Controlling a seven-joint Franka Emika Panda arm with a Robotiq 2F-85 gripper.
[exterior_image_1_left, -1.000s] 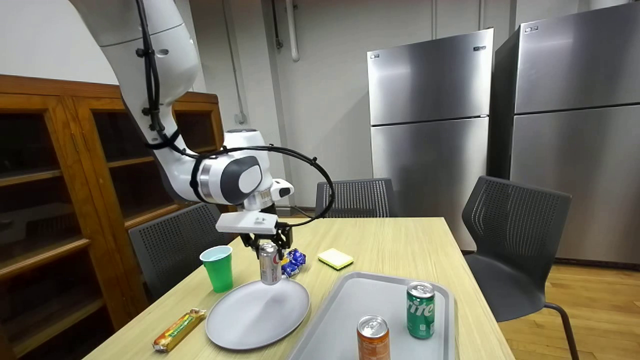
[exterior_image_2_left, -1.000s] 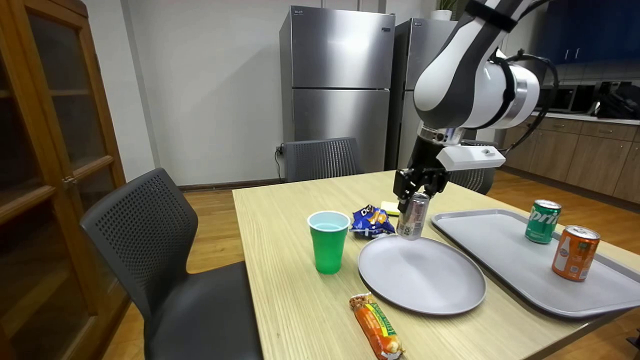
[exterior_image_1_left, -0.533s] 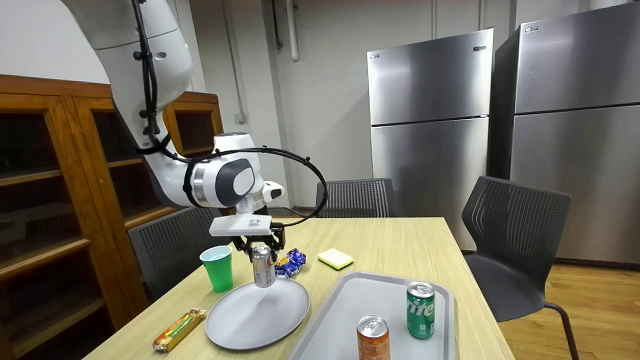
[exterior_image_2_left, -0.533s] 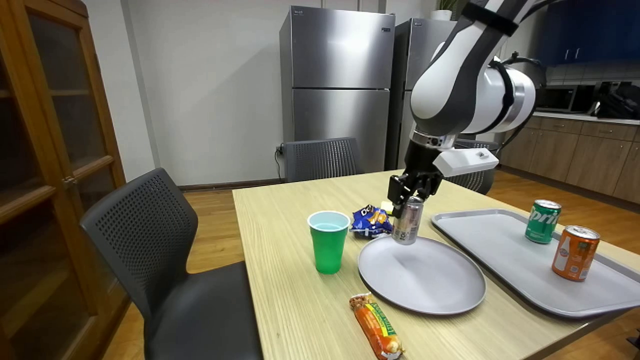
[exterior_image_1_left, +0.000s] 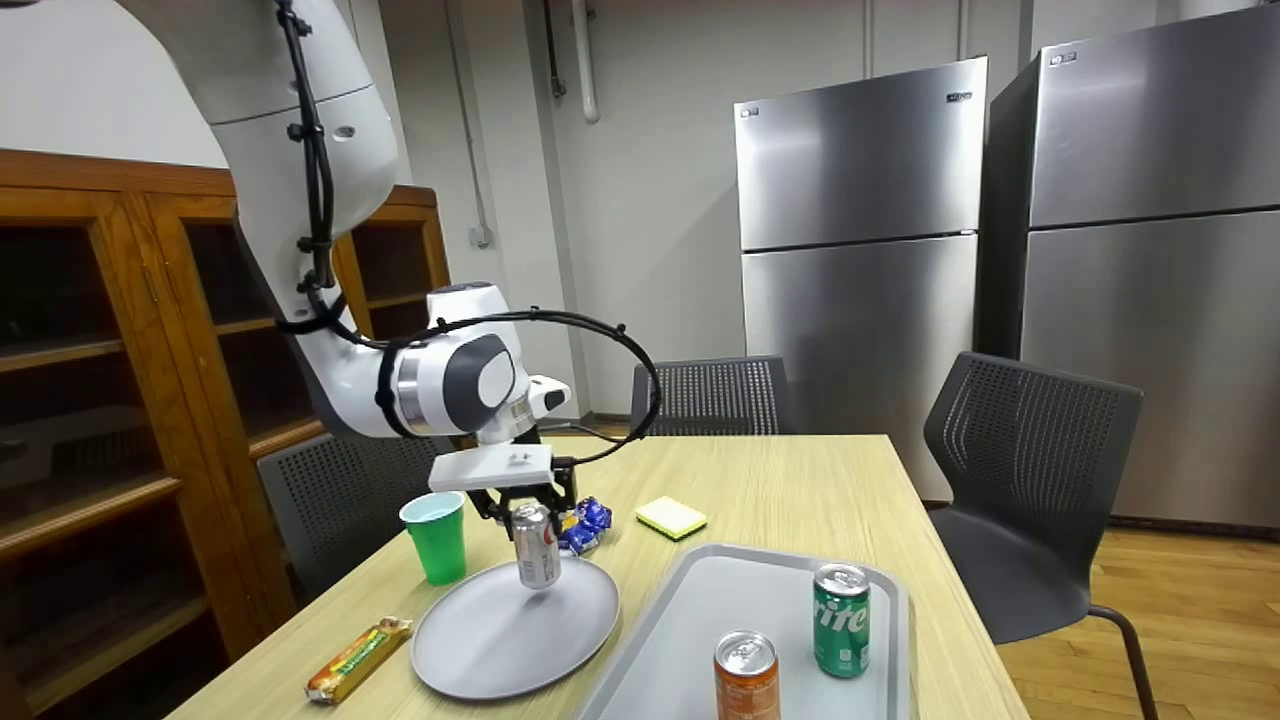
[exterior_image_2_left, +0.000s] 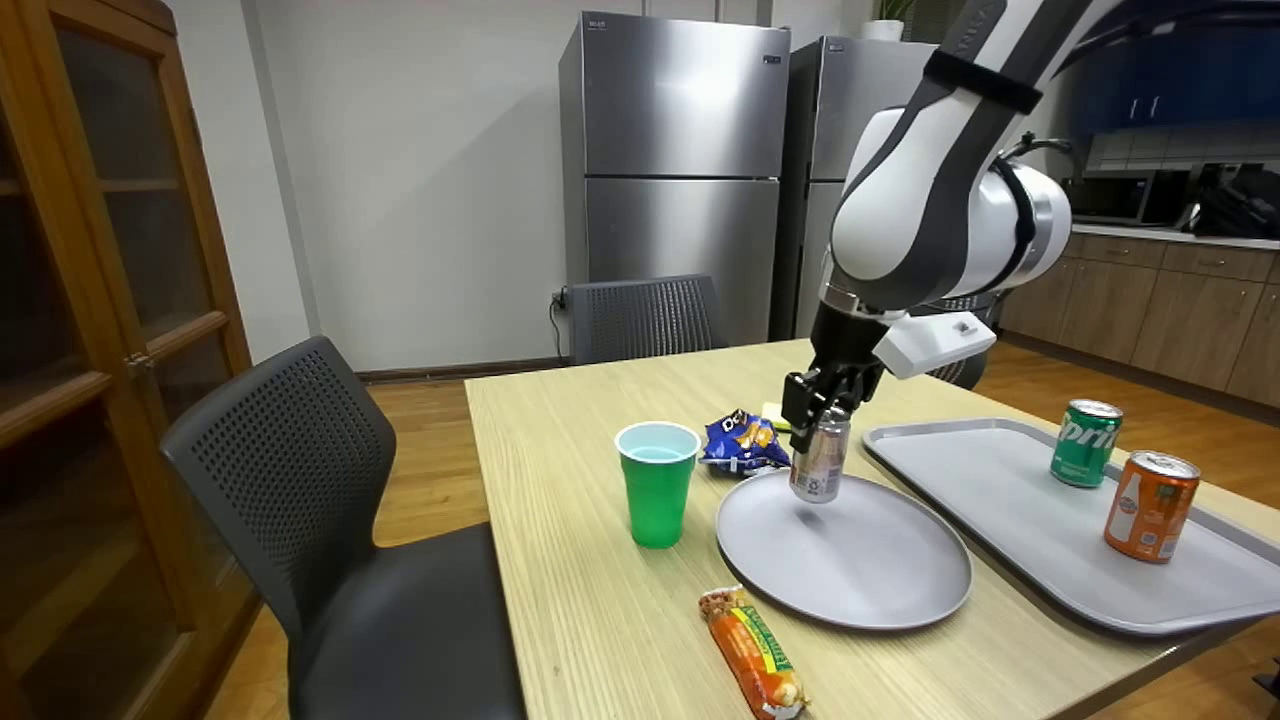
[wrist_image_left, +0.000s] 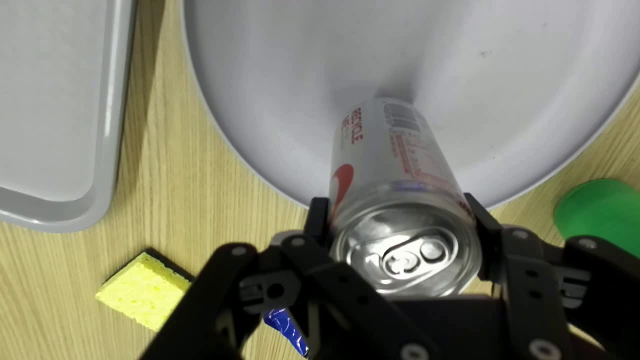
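My gripper (wrist_image_left: 400, 217) is shut on a silver soda can (wrist_image_left: 395, 145), with one black fingertip pad (wrist_image_left: 317, 217) against each side near its top. The can's lid and pull tab face the wrist camera. In both exterior views the can (exterior_image_1_left: 537, 560) leans slightly, its bottom low over the far part of a round grey plate (exterior_image_1_left: 515, 640). Whether it touches the plate (exterior_image_2_left: 850, 560) I cannot tell for sure; a shadow lies by its base in the wrist view. Close behind the can (exterior_image_2_left: 820, 465) is a crumpled blue snack bag (exterior_image_2_left: 742, 442).
A green cup (exterior_image_2_left: 657, 490) stands beside the plate, and a granola bar (exterior_image_2_left: 752, 650) lies in front. The grey tray (exterior_image_1_left: 660, 655) holds a green can (exterior_image_1_left: 841, 620) and an orange can (exterior_image_1_left: 747, 675). A yellow sponge (exterior_image_1_left: 671, 517) lies farther back. Chairs (exterior_image_2_left: 290, 500) surround the table.
The gripper and the held can have come down toward the plate, with a small sideways shift out and partly back. The grip is unchanged and the objects on the table have not moved.
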